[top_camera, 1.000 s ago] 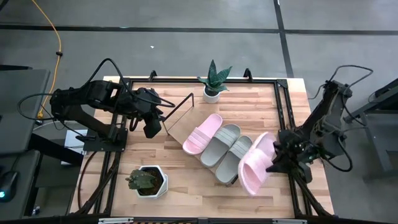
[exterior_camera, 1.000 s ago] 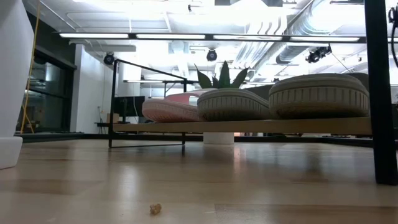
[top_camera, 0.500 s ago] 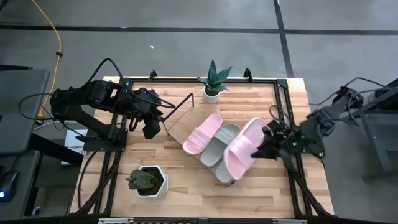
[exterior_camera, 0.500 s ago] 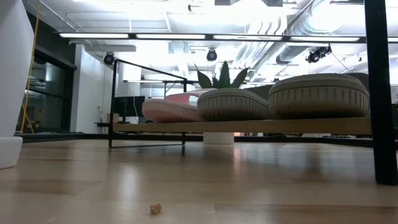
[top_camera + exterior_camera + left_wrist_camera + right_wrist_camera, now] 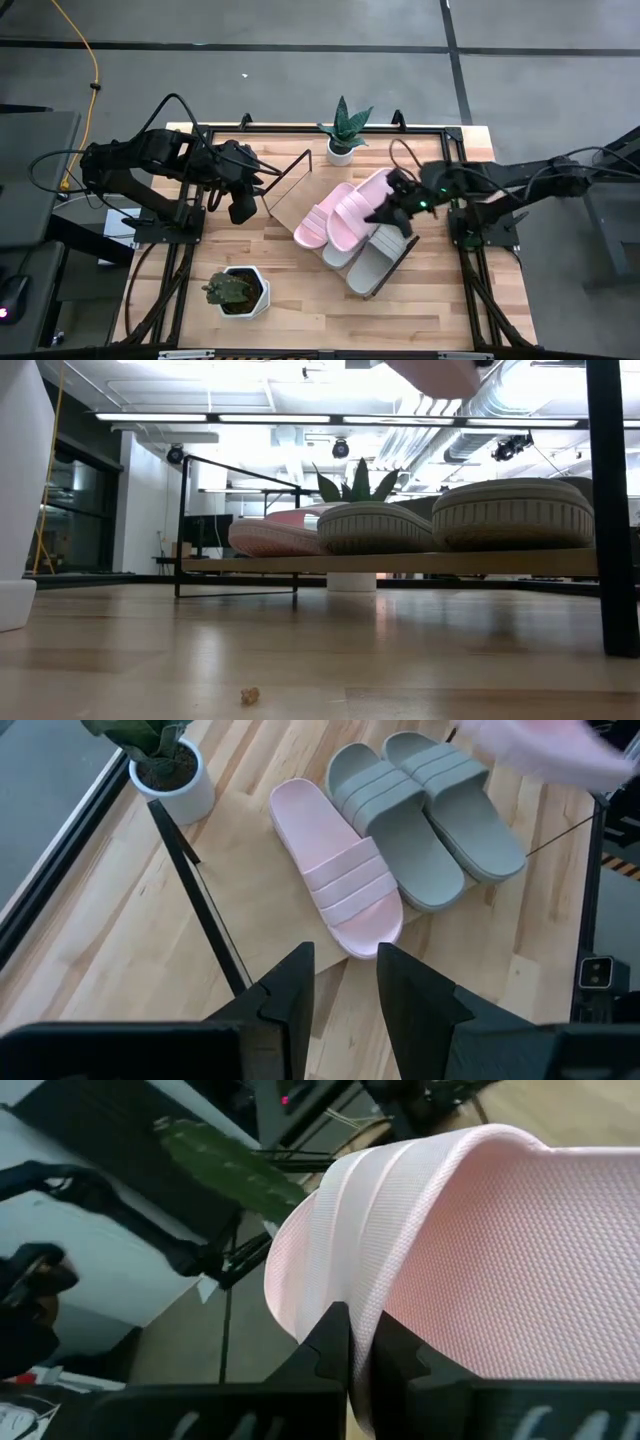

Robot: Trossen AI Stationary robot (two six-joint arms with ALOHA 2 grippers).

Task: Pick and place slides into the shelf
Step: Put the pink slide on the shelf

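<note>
My right gripper (image 5: pixel 392 208) reaches in from the table's right and is shut on a pale pink slide (image 5: pixel 358 207), carried in the air above two light grey slides (image 5: pixel 385 252) that lie sole down on the shelf (image 5: pixel 285 205). A second pink slide (image 5: pixel 318 222) lies on the board beside them. The low view shows the three resting slides in a row on the shelf board (image 5: pixel 400 563) and the carried slide's tip (image 5: pixel 440 372) at the top. My left gripper (image 5: pixel 345 985) hangs open over the table's left part, beside the shelf's wire end frame (image 5: pixel 290 170). My right gripper (image 5: pixel 358 1342) pinches the pink slide's wide strap at its edge (image 5: pixel 352 1285), one finger (image 5: pixel 332 1350) on the strap's outer face and the other (image 5: pixel 400 1355) on the footbed side. It comes level from the table's right. The slide is lifted clear, tilted above the grey slides.
A snake plant in a white pot (image 5: pixel 342 135) stands at the far edge behind the shelf. A second potted plant (image 5: pixel 238 291) sits near the front left. Black frame rails (image 5: pixel 460 160) run along the table's edges. A small crumb (image 5: pixel 250 696) lies on the near tabletop.
My right gripper has carried the pink slide from the table's right near area toward the left and far edge, so it now hangs over the grey slides. The arm has stretched out across the table. The slide's tip has entered the top of the low view.
</note>
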